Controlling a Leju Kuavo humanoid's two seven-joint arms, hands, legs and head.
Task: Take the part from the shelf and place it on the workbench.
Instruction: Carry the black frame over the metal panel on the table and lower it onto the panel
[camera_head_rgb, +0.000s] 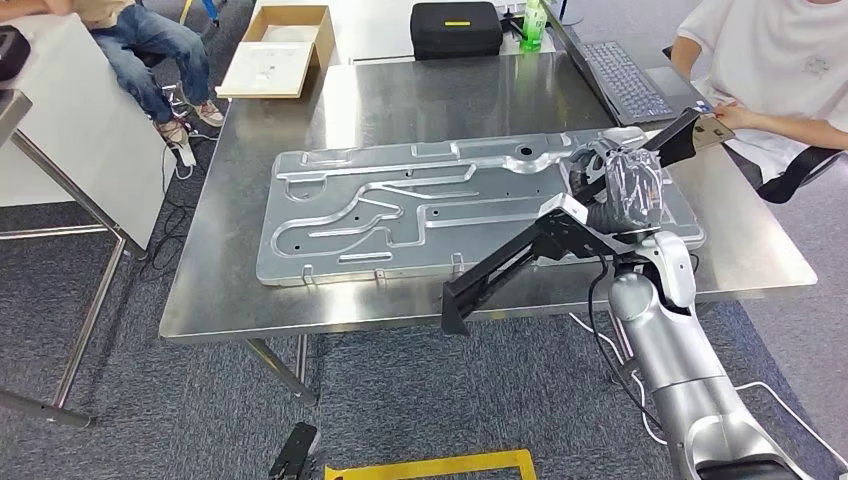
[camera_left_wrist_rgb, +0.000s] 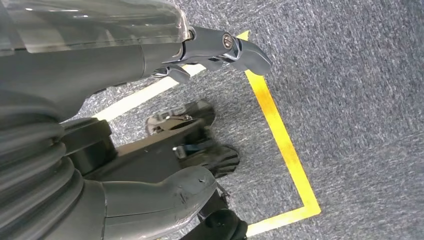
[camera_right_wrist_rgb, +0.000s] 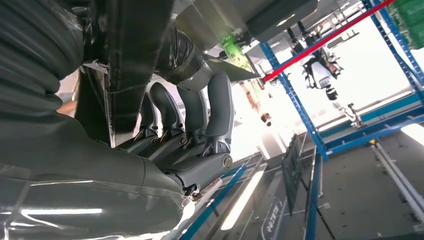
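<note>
We see the right robot hand (camera_head_rgb: 628, 190) clamped mid-length on a black bracket-like part (camera_head_rgb: 545, 243), a long, stiff, probably light piece, overhanging the desk (camera_head_rgb: 400, 100) toward the lower left.

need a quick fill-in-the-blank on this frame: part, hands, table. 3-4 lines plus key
1. The long black part is gripped by the robot's ____ hand.
2. The part's lower end hangs past the front edge of the steel ____.
3. A large stamped metal ____ lies flat on the workbench, under the right hand.
4. In the left wrist view, the left hand hangs over grey carpet marked with ____ tape.

Missing words: right; workbench; panel; yellow
</note>
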